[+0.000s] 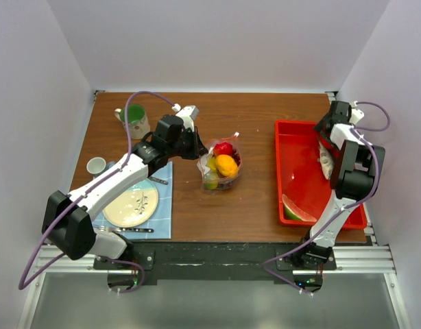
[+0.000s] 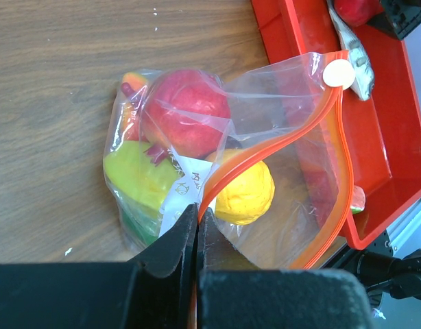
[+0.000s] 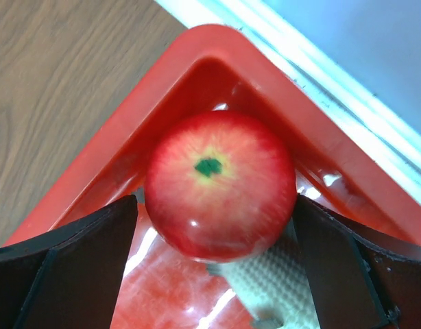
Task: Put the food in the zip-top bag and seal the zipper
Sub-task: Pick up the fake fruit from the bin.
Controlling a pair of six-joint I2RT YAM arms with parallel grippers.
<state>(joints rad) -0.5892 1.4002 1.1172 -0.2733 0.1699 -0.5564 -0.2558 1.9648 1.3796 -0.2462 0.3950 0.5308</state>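
The zip-top bag (image 1: 221,168) stands mid-table with its mouth gaping. Through the clear plastic I see a red pomegranate (image 2: 186,113), a yellow lemon (image 2: 245,195) and a green fruit (image 2: 138,175). My left gripper (image 2: 197,212) is shut on the bag's mouth edge, right at the orange-red zipper (image 2: 334,157). My right gripper (image 3: 216,205) hangs open in the far corner of the red tray (image 1: 293,171), with a finger on either side of a red apple (image 3: 221,185). A silver fish (image 3: 279,288) lies just under that apple. A watermelon wedge (image 1: 297,209) rests at the tray's near end.
A green mug (image 1: 135,122) and a small white cup (image 1: 96,165) stand at the left. A cream plate (image 1: 131,207) with cutlery lies on a blue mat near the left arm. White walls close in the table on three sides.
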